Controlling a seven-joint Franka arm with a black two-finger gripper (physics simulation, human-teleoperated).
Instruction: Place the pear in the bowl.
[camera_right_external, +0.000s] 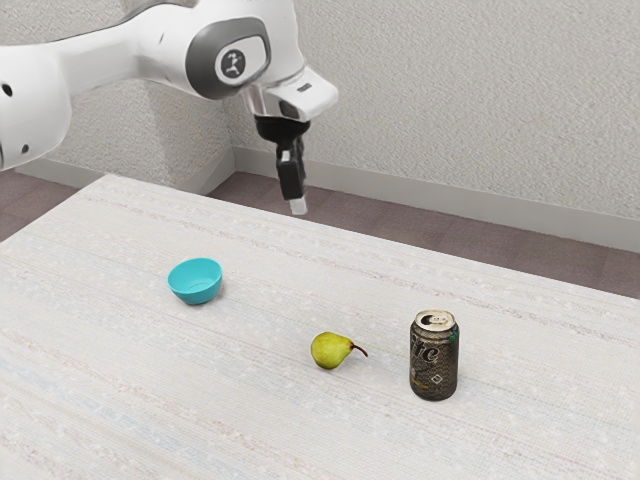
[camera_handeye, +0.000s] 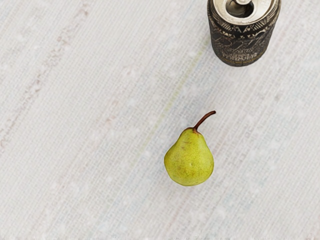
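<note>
As the exterior view has it, the dark can (camera_right_external: 434, 362) stands nearest, at three o'clock from the pear (camera_right_external: 328, 350), which lies on its side on the surface (camera_right_external: 250, 420), stem toward the can. Beyond, at ten o'clock from the pear, the turquoise bowl (camera_right_external: 195, 285) sits upright. Farthest back, near twelve o'clock, the tool (camera_right_external: 298, 207) hangs high above the surface, touching nothing; whether it is apart or together I cannot tell. The step in hand looks like the reach: the next move calls for lowering to the pear's round body, clear of the can, before any grip and carry
</note>
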